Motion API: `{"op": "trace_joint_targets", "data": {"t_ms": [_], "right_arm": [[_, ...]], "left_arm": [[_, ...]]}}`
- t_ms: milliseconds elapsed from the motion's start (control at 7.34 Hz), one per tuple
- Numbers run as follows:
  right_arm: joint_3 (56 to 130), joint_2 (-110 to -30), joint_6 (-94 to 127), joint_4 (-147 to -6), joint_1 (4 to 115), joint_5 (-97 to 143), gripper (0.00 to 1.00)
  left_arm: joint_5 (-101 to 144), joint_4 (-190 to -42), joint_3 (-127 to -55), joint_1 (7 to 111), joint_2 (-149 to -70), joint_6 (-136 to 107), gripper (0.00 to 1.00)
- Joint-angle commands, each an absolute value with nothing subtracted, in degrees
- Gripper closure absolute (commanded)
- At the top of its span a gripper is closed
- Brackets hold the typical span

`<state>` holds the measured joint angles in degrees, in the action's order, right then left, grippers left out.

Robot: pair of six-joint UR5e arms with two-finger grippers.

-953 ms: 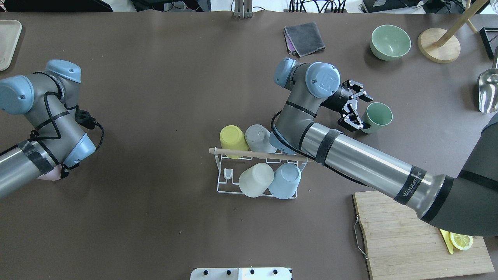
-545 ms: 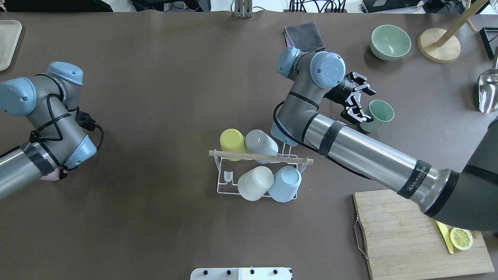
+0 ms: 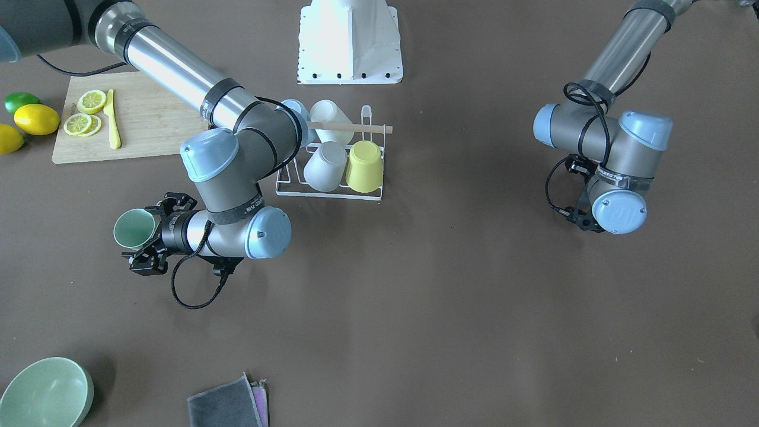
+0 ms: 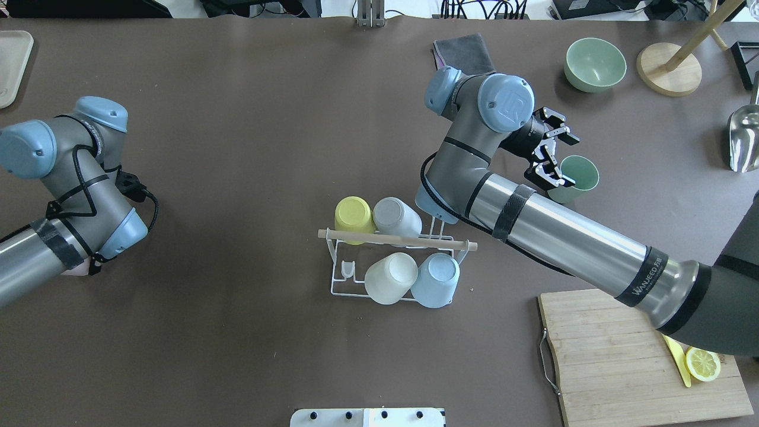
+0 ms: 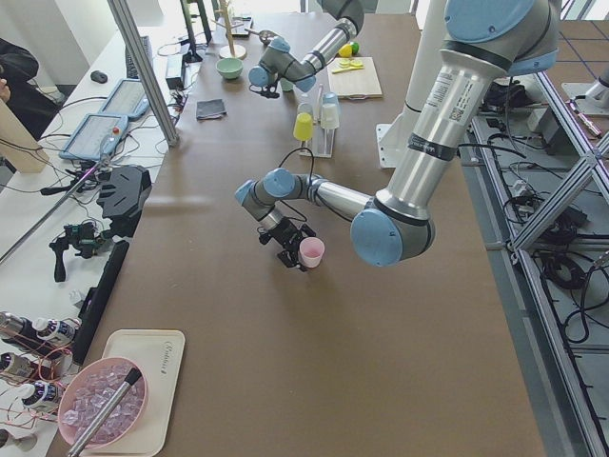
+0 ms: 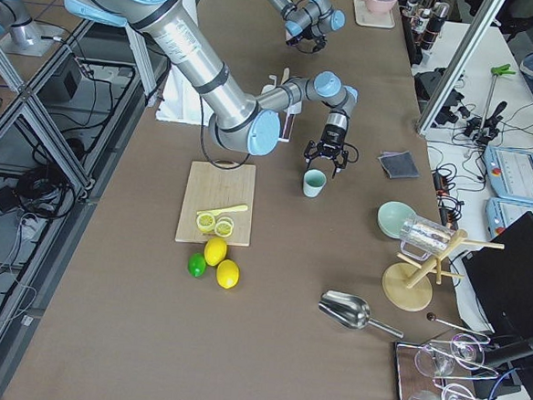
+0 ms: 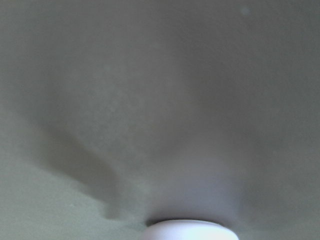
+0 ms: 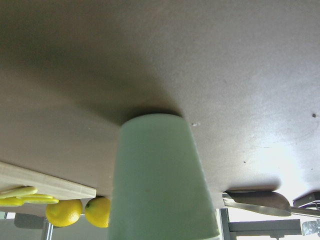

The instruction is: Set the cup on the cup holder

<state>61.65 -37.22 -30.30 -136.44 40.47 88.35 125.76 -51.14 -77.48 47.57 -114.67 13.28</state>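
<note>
A pale green cup (image 4: 576, 177) stands upright and mouth-up on the table right of centre in the top view, left of centre in the front view (image 3: 134, 228). My right gripper (image 4: 562, 159) lies level at its side, open, fingers spread by the cup's near wall and not closed on it. The right wrist view has the cup (image 8: 159, 175) in its lower middle. The cup holder (image 4: 347, 270), a white wire rack with a wooden rod handle (image 4: 397, 239), stands mid-table holding several upside-down cups. My left gripper (image 5: 290, 249) is at a pink cup (image 5: 311, 251); it is open.
A green bowl (image 4: 595, 64), a folded grey cloth (image 4: 465, 52) and a wooden stand base (image 4: 669, 70) lie beyond the right gripper. A cutting board (image 4: 628, 362) with a lemon slice (image 4: 702, 363) sits at the near right. A metal scoop (image 4: 743, 139) is at the far right edge.
The right arm's wrist has risen a little and the open gripper has shifted slightly along the green cup. The cup has stayed put. The left arm has barely moved.
</note>
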Motion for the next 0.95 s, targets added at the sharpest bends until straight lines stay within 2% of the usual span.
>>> {"op": "trace_joint_targets", "data": {"t_ms": [0,136,545,817], "right_arm": [[61.70,-37.70,-30.32,-136.23,40.96,88.42,0.00],[61.70,-37.53,-30.32,-136.23,40.96,88.68,0.00],[61.79,-38.32,-30.85,-136.23,41.39,89.21,0.00],[61.96,-37.54,-30.85,-136.75,41.57,89.91,0.00]], "left_arm": [[125.51,-50.98,-76.82,47.55,-114.70,17.58,0.72],[125.51,-50.72,-76.90,47.64,-114.70,17.58,0.99],[123.31,-41.86,-80.41,48.68,-115.22,22.93,1.00],[122.52,-41.31,-81.21,51.31,-115.22,22.94,1.00]]}}
